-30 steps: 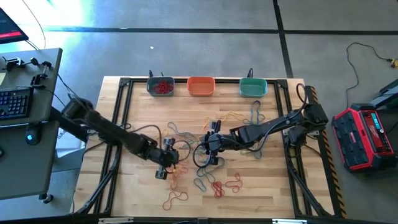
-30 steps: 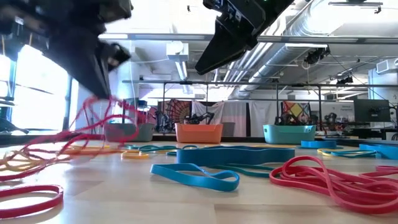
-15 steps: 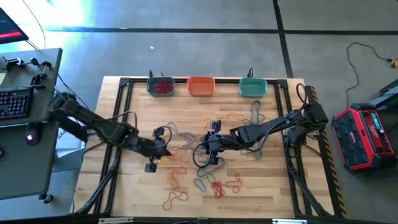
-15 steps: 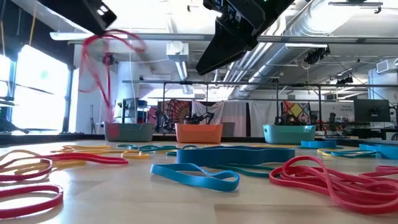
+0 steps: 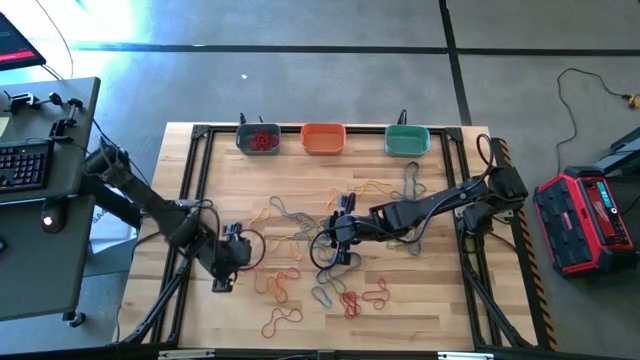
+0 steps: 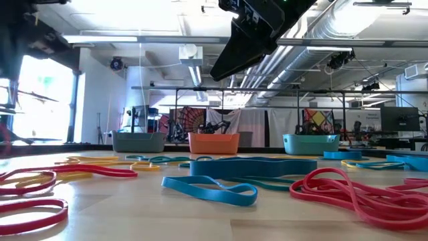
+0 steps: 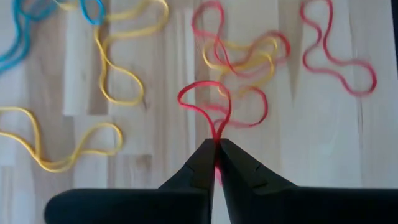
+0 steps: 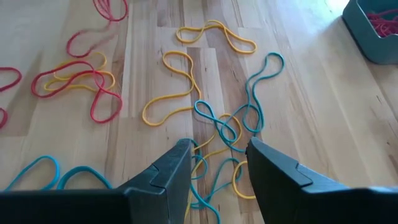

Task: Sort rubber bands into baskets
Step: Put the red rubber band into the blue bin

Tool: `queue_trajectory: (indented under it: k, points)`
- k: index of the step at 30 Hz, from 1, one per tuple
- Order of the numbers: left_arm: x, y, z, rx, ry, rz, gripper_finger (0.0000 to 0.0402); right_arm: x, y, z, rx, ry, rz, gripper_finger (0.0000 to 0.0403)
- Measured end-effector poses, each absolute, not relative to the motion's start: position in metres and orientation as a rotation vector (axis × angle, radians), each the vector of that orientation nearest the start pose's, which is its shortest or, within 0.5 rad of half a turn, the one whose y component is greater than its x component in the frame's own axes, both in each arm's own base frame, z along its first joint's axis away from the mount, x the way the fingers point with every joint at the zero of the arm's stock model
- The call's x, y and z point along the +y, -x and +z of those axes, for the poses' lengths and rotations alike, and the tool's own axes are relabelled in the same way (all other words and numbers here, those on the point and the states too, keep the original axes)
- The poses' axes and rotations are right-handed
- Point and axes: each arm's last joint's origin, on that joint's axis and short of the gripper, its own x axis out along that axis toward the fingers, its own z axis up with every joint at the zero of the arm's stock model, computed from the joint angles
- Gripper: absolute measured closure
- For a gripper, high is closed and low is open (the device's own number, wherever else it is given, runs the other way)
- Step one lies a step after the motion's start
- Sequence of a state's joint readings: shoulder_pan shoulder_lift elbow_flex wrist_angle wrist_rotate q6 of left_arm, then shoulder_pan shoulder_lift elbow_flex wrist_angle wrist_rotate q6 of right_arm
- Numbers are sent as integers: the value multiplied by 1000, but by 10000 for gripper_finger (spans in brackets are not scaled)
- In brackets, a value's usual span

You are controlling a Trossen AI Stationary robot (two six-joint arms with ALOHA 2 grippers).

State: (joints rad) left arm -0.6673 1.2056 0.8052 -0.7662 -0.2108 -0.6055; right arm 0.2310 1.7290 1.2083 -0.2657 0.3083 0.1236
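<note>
Over the table's left side, left pincer (image 7: 216, 163) pinched on a red rubber band (image 7: 211, 106), right pincer (image 8: 217, 163) open, empty.

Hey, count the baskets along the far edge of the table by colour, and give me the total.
Grey-blue basket: 1
Orange basket: 1
Teal-green basket: 1
Total: 3

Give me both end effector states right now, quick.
Left end effector: closed, pinching a red rubber band.
Right end effector: open, empty, above the table's rubber bands.
</note>
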Motion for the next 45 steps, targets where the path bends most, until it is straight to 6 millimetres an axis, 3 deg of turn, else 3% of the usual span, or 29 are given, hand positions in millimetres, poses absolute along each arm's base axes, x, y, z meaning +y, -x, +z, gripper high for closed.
queue_trajectory:
  k: [8,14,20,25,34,45]
  points:
    - [-133,-170,214,1157,51,-54,371,76,-363,227,751,92,-120,259]
    - [-134,-174,209,1163,46,-16,337,76,-363,227,751,92,-120,259]
    - [-139,-186,190,1208,-42,-21,294,76,-363,227,751,92,-120,259]
    - [-148,-198,171,1232,-153,-107,283,76,-363,227,752,92,-120,259]
    - [-146,-208,147,1314,-204,-74,294,76,-363,227,753,93,-120,259]
    - [-141,-213,143,1341,-181,-94,370,76,-363,227,753,93,-120,259]
